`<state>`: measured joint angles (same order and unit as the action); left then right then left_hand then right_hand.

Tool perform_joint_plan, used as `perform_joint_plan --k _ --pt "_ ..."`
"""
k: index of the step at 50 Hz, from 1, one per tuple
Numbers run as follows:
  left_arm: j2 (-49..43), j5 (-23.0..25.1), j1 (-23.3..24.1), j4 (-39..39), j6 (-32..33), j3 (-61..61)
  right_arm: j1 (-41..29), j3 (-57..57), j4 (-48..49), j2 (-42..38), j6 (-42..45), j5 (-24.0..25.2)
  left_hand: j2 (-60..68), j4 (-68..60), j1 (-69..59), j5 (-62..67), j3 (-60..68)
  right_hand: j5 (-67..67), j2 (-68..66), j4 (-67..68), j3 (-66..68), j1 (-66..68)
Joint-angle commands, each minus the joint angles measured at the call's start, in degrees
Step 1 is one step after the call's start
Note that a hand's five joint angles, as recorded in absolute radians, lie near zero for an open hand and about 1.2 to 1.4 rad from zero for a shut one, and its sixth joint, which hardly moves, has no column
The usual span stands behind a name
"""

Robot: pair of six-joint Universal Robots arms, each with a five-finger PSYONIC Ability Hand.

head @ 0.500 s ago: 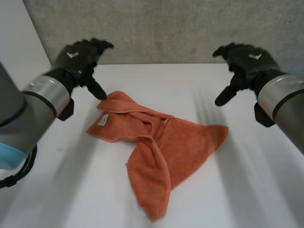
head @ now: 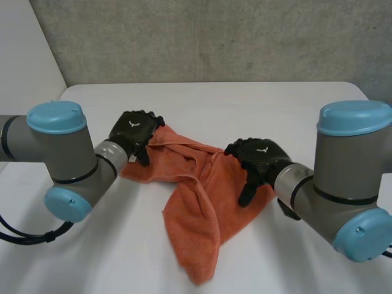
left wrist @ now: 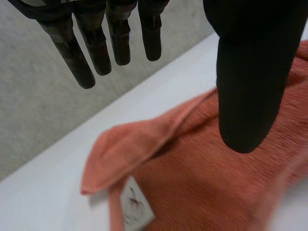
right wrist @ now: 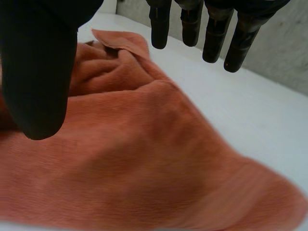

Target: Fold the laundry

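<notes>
two hands are held spread, nothing pinched, over the crumpled orange towel (head: 202, 208) on the white table (head: 275, 104): left hand (head: 133, 133) at its tagged corner, right hand (head: 257, 156) at the opposite edge. bunched layers could be grabbed together, and a skewed fold would be caused.

The towel (head: 202, 208) is a plain rusty orange with no print, and its small label (left wrist: 135, 209) is white with a faint dark mark. The left hand (head: 132, 132) and right hand (head: 260, 157) are black, each with a small white mark on its back. The left arm (head: 61, 150) and right arm (head: 346, 177) are grey with light-blue caps. The table (head: 282, 104) is plain white, the wall (head: 214, 37) behind it speckled grey.
</notes>
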<state>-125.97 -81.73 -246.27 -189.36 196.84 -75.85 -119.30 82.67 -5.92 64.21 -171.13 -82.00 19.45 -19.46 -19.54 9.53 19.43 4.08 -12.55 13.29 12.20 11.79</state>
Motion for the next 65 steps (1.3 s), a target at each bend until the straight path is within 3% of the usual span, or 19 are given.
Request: perform_joint_plan --k 1,10,23,28,30,32,39,41,50,55,65 --pt "4.51 0.34 1.50 7.34 -0.40 -4.48 -1.11 0.20 -2.86 -0.23 -15.45 1.39 7.42 -7.41 -7.32 7.34 7.43 -0.13 -1.40 0.66 1.76 2.16" --pt "9.00 4.73 1.59 8.74 -0.58 -9.93 -2.77 1.17 -3.49 -1.54 -24.41 6.67 8.76 -8.75 -8.67 8.68 8.78 0.20 -1.74 1.00 2.09 2.49" --pt "0.55 5.62 2.64 5.75 -0.75 -6.68 -5.59 -1.29 -1.64 -8.75 -32.51 4.83 13.64 -13.63 -13.55 13.56 13.66 10.63 -12.17 11.43 12.52 12.93" --pt "-2.87 5.44 2.64 1.97 -0.75 -4.92 -5.94 -1.20 1.08 -9.81 -33.30 1.22 17.85 -17.84 -17.75 17.77 17.86 28.97 -30.50 29.76 30.86 31.26" --pt "-4.01 5.44 2.64 0.75 -0.75 -4.05 -6.03 -0.76 3.36 -9.90 -33.22 -0.96 22.04 -22.02 -21.94 21.96 22.05 60.42 -61.96 61.21 62.31 62.71" --pt "-4.54 5.35 2.73 0.22 -0.75 -3.61 -6.03 -0.67 4.50 -9.81 -33.22 -1.93 22.22 -22.21 -22.13 22.14 22.24 65.86 -67.40 66.66 67.75 68.15" --pt "-4.98 5.18 3.52 -1.98 -0.67 -2.81 -5.15 1.17 5.57 -5.50 -31.90 -2.12 22.22 -22.21 -22.13 22.14 22.24 65.92 -67.45 66.71 67.80 68.21" --pt "-4.98 5.00 3.78 -3.56 -0.67 -2.81 -4.71 3.45 5.57 0.97 -28.75 -1.85 22.39 -22.38 -22.29 22.31 22.40 65.92 -67.45 66.71 67.80 68.21" --pt "-5.16 4.91 4.57 -4.09 -0.58 -2.81 1.79 9.26 5.13 12.43 -17.40 -2.03 22.73 -22.71 -22.63 22.65 22.74 65.92 -67.45 66.71 67.80 68.21" --pt "-5.07 4.65 4.57 -4.18 -0.67 -2.81 3.37 11.01 4.95 18.57 -15.90 0.25 29.79 -29.78 -29.70 29.71 29.81 65.92 -67.45 66.71 67.80 68.21" --pt "-4.28 0.78 5.63 -4.09 -1.02 -4.13 6.63 11.72 2.58 19.20 -11.96 3.78 60.55 -60.54 -60.46 60.47 60.57 65.92 -67.45 66.71 67.80 68.21"
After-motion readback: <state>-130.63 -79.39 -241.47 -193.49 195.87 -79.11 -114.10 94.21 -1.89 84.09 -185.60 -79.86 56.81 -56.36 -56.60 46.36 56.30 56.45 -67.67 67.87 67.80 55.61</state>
